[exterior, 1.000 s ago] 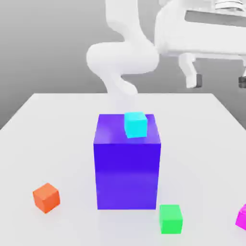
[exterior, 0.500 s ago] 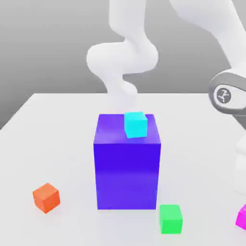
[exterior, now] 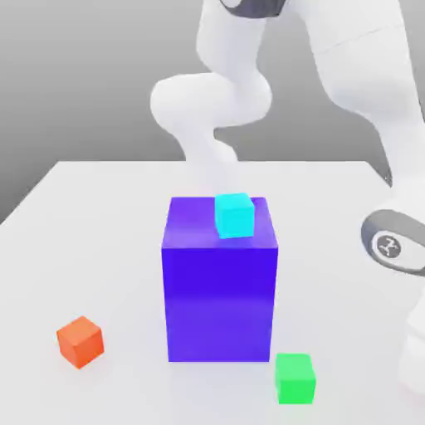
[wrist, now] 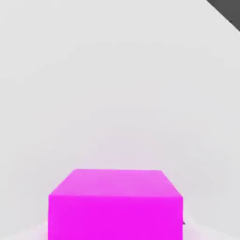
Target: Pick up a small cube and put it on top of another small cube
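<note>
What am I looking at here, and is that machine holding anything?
The machine is one white robot arm, reaching down at the exterior view's right to its gripper. That view comes from a camera standing apart from the arm; the other comes from a camera on its hand.

On the pale table are a tall blue-violet block with a cyan cube on top, an orange cube and a green cube.

The hand camera sees a magenta cube up close. The gripper is closed, but whether it grips that cube I can't tell.
</note>
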You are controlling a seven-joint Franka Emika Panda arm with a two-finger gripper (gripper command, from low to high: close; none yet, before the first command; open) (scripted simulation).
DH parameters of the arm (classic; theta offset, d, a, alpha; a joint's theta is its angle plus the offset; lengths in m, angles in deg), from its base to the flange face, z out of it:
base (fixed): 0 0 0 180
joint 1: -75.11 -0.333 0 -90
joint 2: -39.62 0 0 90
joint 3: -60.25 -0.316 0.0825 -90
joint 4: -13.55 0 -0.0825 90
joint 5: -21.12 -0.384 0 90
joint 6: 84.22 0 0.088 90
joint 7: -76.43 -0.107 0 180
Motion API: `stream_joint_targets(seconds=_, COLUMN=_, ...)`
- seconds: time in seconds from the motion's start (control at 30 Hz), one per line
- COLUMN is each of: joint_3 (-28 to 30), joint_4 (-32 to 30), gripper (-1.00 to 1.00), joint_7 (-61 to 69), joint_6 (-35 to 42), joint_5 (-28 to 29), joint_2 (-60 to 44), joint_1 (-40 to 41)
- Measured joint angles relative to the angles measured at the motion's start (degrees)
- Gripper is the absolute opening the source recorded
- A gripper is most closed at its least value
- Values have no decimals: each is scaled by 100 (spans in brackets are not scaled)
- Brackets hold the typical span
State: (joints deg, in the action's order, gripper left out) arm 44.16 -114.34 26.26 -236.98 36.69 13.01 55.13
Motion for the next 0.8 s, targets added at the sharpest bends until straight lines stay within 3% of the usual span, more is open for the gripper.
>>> stream_joint_targets(seconds=0.47, joint_3=-166, joint_4=-880, gripper=-100, joint_7=2540, joint_6=349, joint_5=21, joint_2=1163, joint_1=1136)
stream_joint_targets(seconds=0.8, joint_3=-246, joint_4=-1575, gripper=-100, joint_7=5130, joint_6=292, joint_5=-693, joint_2=1951, joint_1=1970)
